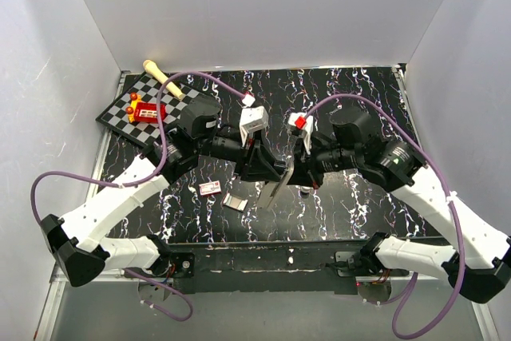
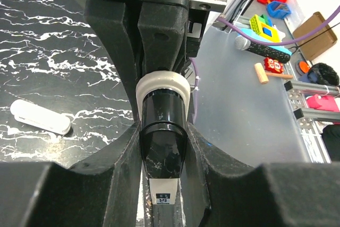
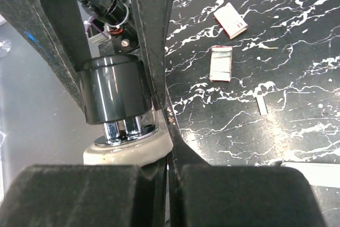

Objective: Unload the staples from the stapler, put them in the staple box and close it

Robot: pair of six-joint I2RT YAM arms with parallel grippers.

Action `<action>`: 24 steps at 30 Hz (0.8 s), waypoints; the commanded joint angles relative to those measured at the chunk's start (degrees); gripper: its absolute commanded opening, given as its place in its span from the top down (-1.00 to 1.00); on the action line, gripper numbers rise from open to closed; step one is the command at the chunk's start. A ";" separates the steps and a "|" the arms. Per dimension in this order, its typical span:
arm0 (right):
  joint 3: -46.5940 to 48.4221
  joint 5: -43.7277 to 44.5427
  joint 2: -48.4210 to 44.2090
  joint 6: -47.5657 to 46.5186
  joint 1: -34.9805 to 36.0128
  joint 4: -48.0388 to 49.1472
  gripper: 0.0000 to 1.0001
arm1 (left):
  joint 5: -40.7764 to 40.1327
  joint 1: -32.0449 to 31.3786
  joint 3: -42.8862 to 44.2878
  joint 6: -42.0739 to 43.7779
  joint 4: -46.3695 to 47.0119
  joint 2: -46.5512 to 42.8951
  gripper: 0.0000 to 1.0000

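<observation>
- The stapler (image 2: 162,158) hung above the middle of the black marbled table (image 1: 359,101), towards its near edge, carried between the two arms.
- The left gripper (image 2: 162,131) was clamped on the stapler's glossy black body, one finger on each side.
- The right gripper (image 3: 169,155) had its fingers pressed fully together, tips touching the cream band at the stapler's far end. Whether they pinched some thin part there could not be told.
- The staples (image 3: 262,106), what looked like one short grey strip, lay flat on the table, near the silvery rectangle (image 3: 221,63) but apart from it.
- White walls (image 1: 263,5) closed the table at the back and both sides. A broad stretch of marbled top ran from the grippers to the right wall.
- The red-and-white box (image 1: 210,188) and the silvery rectangle lay side by side, close below the left gripper, near the front edge.
- A checkerboard (image 1: 120,113) sat in the far left corner, well apart from the grippers, with a red toy (image 1: 148,111) on it.
- A white oblong stick (image 2: 40,116) lay on the table, off to one side of the stapler.
- A small white label (image 2: 162,196) on the stapler bore dark marks too small to read, and the box's print was also illegible.
- Counted: one stapler, one staple strip, one box, one rectangle, one stick, one board.
</observation>
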 commanded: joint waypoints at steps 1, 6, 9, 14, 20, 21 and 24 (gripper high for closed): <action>-4.43 3.93 -3.01 0.43 1.87 20.13 0.97 | -6.35 -4.61 -0.39 0.76 3.65 -0.01 1.00; -13.48 9.14 -10.57 4.72 -2.34 23.89 0.97 | -12.33 -4.61 -1.18 0.23 4.96 -2.38 1.00; -17.45 11.58 -14.26 8.15 -5.51 25.40 0.97 | -18.12 -4.61 -1.10 -0.21 4.62 -3.00 1.00; -20.27 23.44 -17.09 11.67 -8.06 22.07 0.97 | -35.33 -4.43 0.83 -0.47 1.98 -2.48 1.00; -23.34 31.27 -18.49 15.45 -10.17 21.62 0.97 | -45.02 -0.13 3.21 -2.84 0.31 1.21 1.00; -23.43 31.72 -18.23 16.15 -10.44 21.10 0.97 | -45.56 1.09 3.56 -3.37 -0.13 2.00 1.00; -23.35 36.99 -16.30 18.61 -10.88 18.99 0.97 | -46.45 6.01 5.14 -5.92 -1.44 4.72 1.00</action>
